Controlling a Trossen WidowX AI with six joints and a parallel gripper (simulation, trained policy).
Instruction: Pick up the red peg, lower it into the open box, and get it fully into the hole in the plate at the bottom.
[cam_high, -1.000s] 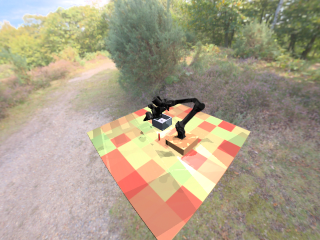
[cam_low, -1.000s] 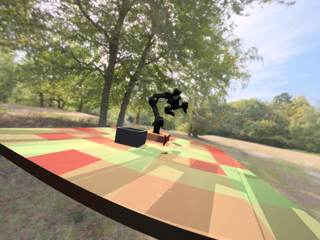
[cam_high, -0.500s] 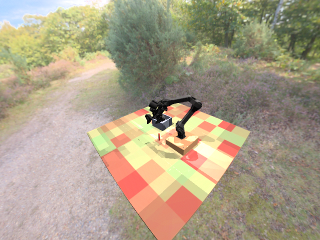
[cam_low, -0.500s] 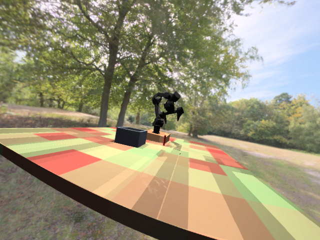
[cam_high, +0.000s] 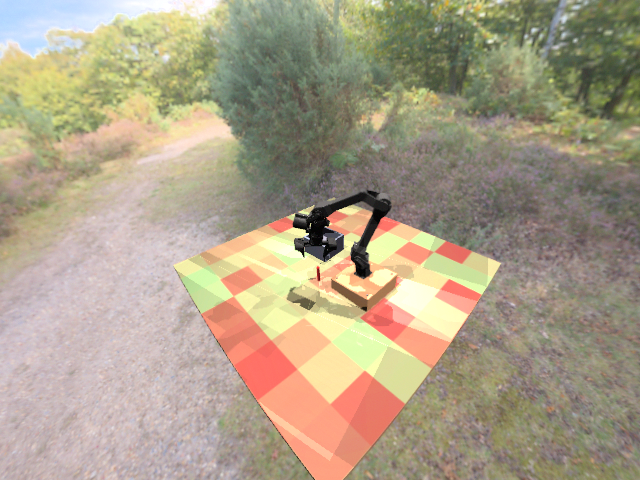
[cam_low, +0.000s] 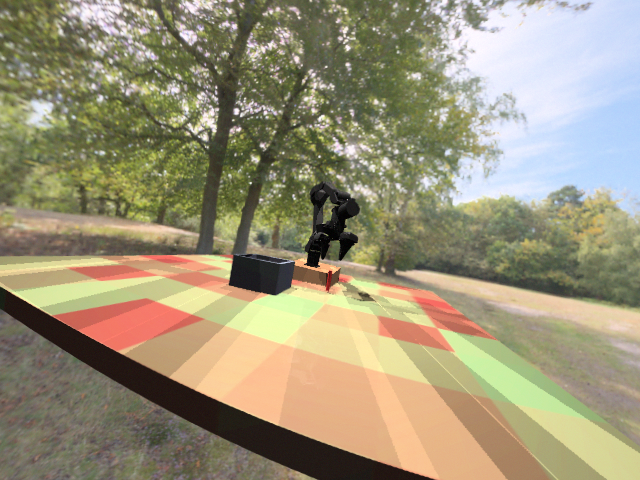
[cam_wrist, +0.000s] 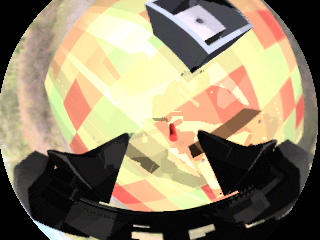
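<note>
Standing upright on the checkered table top (cam_high: 315, 372) (cam_low: 320, 361) (cam_wrist: 102, 105), the slim red peg (cam_high: 318, 273) (cam_low: 329, 281) (cam_wrist: 173, 132) is outside the box, near the arm's mount and not in the gripper's grasp. The gripper (cam_high: 316, 252) (cam_low: 332, 258) (cam_wrist: 163, 134) hangs above the table with its fingers spread wide and nothing between them. It points downward, and the exterior view shows its tips higher than the top of the peg. In the wrist view the peg appears in the gap between the two dark fingertips, closer to the right-hand one in the picture, but neither finger is touching it.

Near the peg, and apart from it, sits the dark, open-topped box (cam_high: 321, 254) (cam_low: 260, 274) (cam_wrist: 175, 44). Inside, the wrist view shows a pale plate (cam_wrist: 214, 26) at the bottom with a small dark hole in it. From the top view, the gripper covers part of the box.

On the peg's other side is the orange-brown mounting block (cam_high: 378, 287) (cam_low: 307, 274), which carries the black arm (cam_high: 373, 227) (cam_low: 318, 217). The arm rises from it, bends at a high elbow and reaches out before dropping to the gripper. Patches of shadow lie across the colored squares near the block.
</note>
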